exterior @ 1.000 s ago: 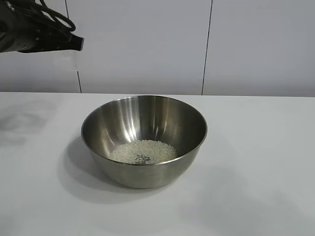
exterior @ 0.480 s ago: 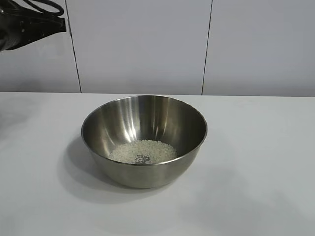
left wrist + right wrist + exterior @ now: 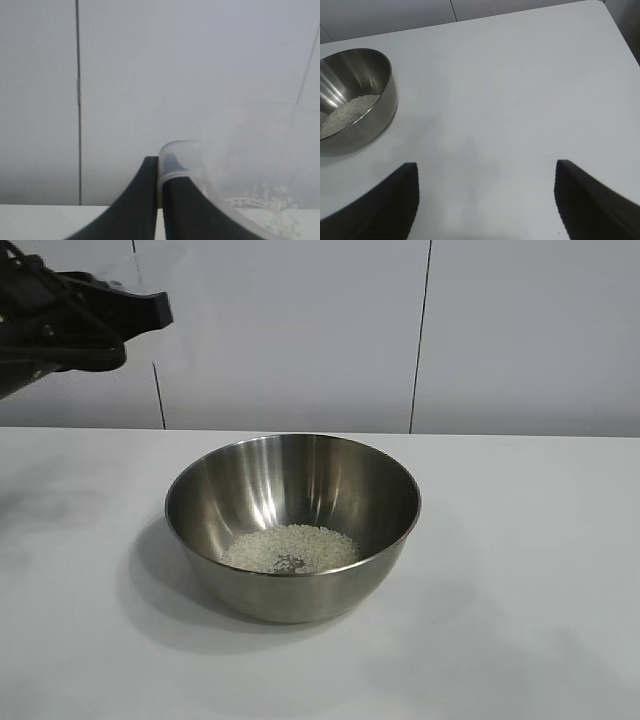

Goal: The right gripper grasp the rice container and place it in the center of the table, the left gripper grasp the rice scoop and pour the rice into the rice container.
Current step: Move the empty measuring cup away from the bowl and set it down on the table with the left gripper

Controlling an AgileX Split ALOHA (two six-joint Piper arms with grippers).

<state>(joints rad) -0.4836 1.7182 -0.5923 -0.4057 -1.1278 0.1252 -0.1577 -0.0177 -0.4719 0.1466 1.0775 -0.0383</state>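
Note:
The rice container (image 3: 300, 472), a wide steel bowl, stands in the middle of the table (image 3: 520, 540) with a heap of rice (image 3: 290, 548) in its bottom. My left gripper (image 3: 152, 312) hangs high at the far left, above and left of the bowl. In the left wrist view it (image 3: 160, 162) is shut on the rim of the clear rice scoop (image 3: 184, 156), where a few grains (image 3: 265, 197) cling inside. My right gripper (image 3: 487, 167) is open and empty over bare table, off to the side of the bowl (image 3: 382, 100); it is out of the exterior view.
A white panelled wall (image 3: 300, 330) rises behind the table. The table's far corner and edge (image 3: 610, 20) show in the right wrist view. Bare tabletop lies all round the bowl.
My left gripper drew back up and to the left with the scoop, then came a little right and down again. The bowl and rice have not moved.

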